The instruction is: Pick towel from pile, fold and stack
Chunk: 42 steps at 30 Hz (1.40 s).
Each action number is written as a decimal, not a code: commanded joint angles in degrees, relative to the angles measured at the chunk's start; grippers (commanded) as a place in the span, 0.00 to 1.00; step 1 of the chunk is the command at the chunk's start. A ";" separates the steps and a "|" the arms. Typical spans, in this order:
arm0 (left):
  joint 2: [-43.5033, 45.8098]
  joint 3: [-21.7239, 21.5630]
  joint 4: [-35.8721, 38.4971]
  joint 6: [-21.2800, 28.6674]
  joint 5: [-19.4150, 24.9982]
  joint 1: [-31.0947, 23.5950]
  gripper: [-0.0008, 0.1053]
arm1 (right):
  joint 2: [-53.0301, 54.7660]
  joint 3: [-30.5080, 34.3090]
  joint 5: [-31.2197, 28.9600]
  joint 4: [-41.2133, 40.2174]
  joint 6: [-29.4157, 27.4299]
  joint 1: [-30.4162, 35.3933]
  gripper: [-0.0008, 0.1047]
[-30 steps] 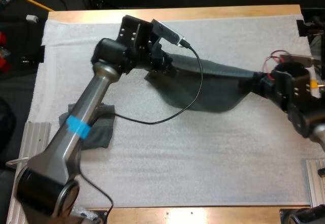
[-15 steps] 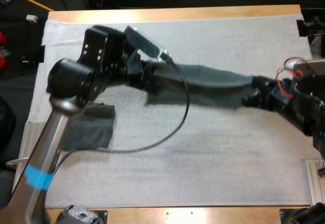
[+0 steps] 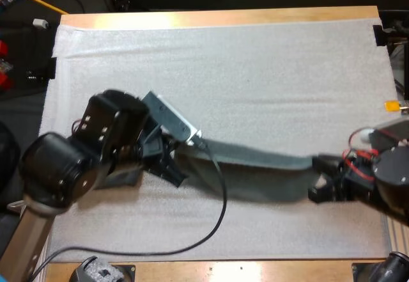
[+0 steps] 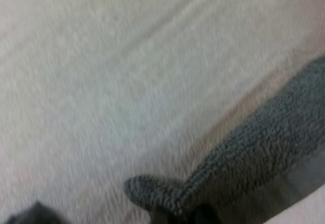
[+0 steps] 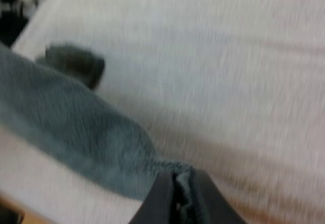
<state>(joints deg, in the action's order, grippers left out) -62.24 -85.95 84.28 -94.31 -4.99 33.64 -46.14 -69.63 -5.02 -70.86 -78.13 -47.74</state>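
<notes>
A dark grey-green towel (image 3: 255, 167) hangs stretched between my two grippers, high over the white mat (image 3: 255, 71). My left gripper (image 3: 171, 160) is shut on the towel's left end, and its pinched corner (image 4: 167, 196) shows in the left wrist view. My right gripper (image 3: 319, 180) is shut on the right end; its fingers (image 5: 160, 201) squeeze the cloth (image 5: 91, 142) between them. A second towel (image 3: 124, 178) lies on the mat under my left arm, mostly hidden by it. In the right wrist view that other towel (image 5: 76, 61) is a dark lump beyond the stretched one.
The mat covers most of the wooden table (image 3: 223, 17). Metal rails sit at the near left (image 3: 25, 192) and near right (image 3: 397, 231) table edges. A small dark clamp (image 3: 379, 34) stands at the far right corner.
Both arms have drawn the stretched towel from the far middle of the mat toward the near edge. The left arm now covers most of the second towel.
</notes>
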 commanded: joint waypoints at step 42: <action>-32.21 24.70 -59.56 -4.87 -8.87 -15.36 0.01 | -37.83 18.12 1.43 43.90 16.16 27.09 0.01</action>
<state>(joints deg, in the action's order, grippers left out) -94.63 -61.02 25.64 -98.54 -14.19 18.56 -83.91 -51.34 -3.64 -27.22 -62.20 -21.01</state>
